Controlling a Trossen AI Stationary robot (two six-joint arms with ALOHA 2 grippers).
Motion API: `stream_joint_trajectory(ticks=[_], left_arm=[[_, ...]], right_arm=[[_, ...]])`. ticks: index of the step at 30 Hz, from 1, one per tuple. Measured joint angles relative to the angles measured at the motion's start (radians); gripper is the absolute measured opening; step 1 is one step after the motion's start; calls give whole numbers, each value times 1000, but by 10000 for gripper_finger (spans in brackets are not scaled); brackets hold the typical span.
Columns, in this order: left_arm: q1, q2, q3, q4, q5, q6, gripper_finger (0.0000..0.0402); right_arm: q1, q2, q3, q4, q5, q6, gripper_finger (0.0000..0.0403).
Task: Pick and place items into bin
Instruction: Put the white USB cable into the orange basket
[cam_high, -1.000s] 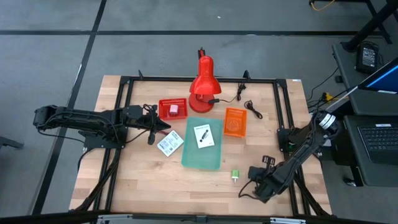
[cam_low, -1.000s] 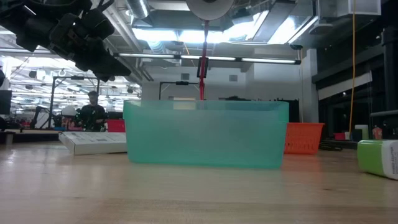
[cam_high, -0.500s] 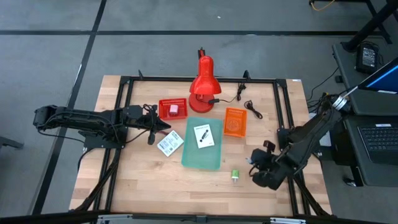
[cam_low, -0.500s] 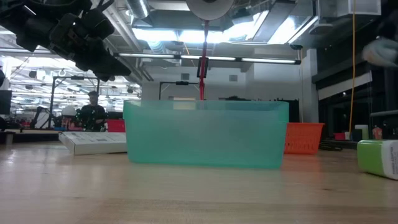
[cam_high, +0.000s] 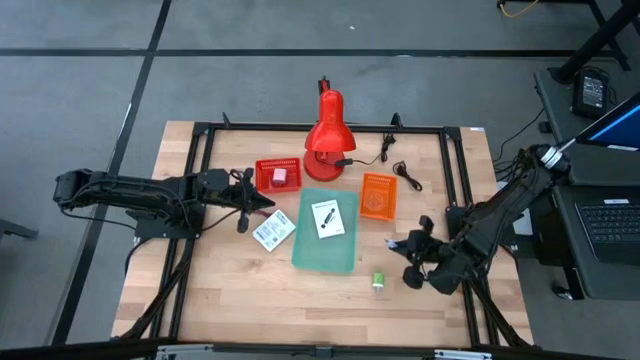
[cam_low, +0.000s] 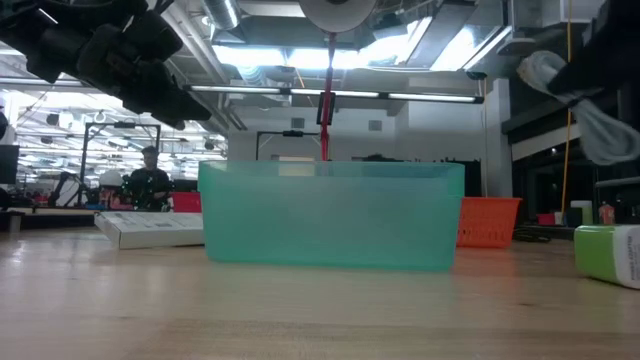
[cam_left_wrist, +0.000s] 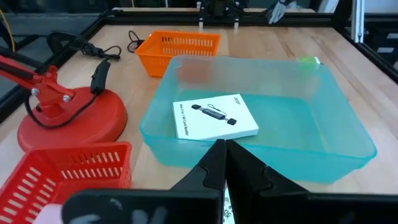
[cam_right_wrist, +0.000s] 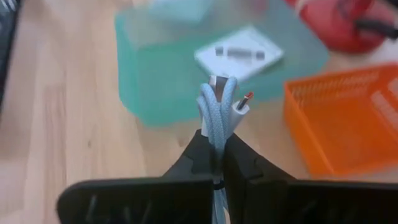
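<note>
The teal bin (cam_high: 322, 245) stands mid-table with one white printed card (cam_high: 327, 217) lying flat in it. A second white card (cam_high: 272, 233) lies on the table left of the bin. The green block (cam_high: 379, 282) lies on its side near the bin's near right corner. The pink cube (cam_high: 281, 176) rests in a red basket (cam_high: 268, 180). My right gripper (cam_high: 412, 246) hovers right of the bin, shut on a blue-white bundled cable (cam_right_wrist: 217, 102). My left gripper (cam_high: 258, 212) hangs shut above the table beside the outer card, holding nothing. My right gripper pinches the blue-white cable bundle between its two fingers at the bundle's lower part (cam_right_wrist: 216, 127). The looped end and a red-tipped plug (cam_right_wrist: 244, 102) stick out past the fingertips. The bundle is lifted clear of the table (cam_low: 580, 105).
An orange basket (cam_high: 378, 195) stands right of the bin's far end. The red desk lamp (cam_high: 327, 135) stands behind the bin, its black cord (cam_high: 395, 165) trailing right. A dark frame (cam_high: 200, 160) runs round the table. Bare wood lies along the near edge.
My right gripper has risen from the table's near right corner and travelled toward the far edge and the bin, carrying the cable bundle, which now shows high in the low view. The left arm has kept still.
</note>
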Motion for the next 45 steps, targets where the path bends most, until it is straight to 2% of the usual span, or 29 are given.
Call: stream_joint_trajectory(ticks=[7, 15, 22, 30, 45], left_arm=[[0, 0, 0, 0, 0, 74, 4], [0, 0, 0, 0, 1, 79, 2], [0, 0, 0, -2, 1, 80, 6], [0, 0, 0, -9, 1, 77, 2], [0, 0, 0, -16, 1, 76, 6]], right_arm=[[0, -28, -98, 248, 189, -204, 0], [0, -19, -192, 556, 370, -417, 0], [-13, -19, -262, 744, 406, -441, 0], [-49, -19, -262, 889, 432, -621, 0], [-207, -20, -262, 897, 519, -525, 0]])
